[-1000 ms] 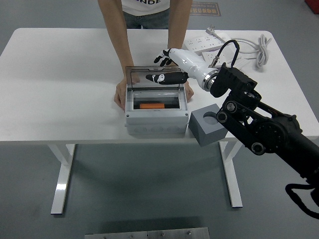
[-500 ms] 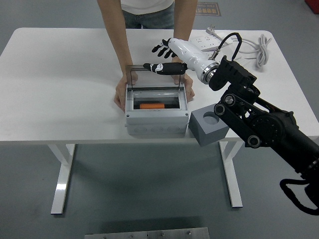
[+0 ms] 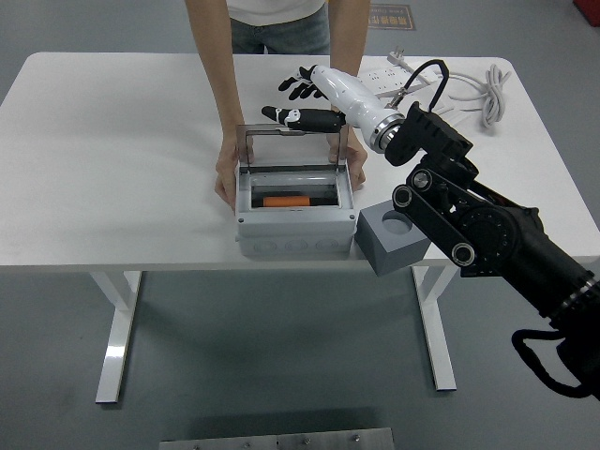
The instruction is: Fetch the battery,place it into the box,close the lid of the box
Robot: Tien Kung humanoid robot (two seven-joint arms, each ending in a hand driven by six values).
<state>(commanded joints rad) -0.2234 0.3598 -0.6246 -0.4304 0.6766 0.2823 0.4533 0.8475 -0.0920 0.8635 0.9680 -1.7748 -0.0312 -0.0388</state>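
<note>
White counter [image 3: 112, 141] carries a grey box [image 3: 294, 220] with its clear lid [image 3: 291, 145] standing upright; the orange battery [image 3: 286, 201] lies inside. A person's hands [image 3: 225, 178] steady the box's sides. The right hand [image 3: 305, 103] hovers behind the lid's top edge, fingers [image 3: 292, 86] spread, holding nothing. A grey block [image 3: 392, 234] sits beside the box.

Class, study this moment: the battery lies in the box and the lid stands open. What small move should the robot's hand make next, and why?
Probably press the right hand forward and down against the lid. The orange battery already lies inside the box, the clear lid stands upright, and the hand hovers behind its top edge, fingers extended, while a person's hands steady the box.
</note>
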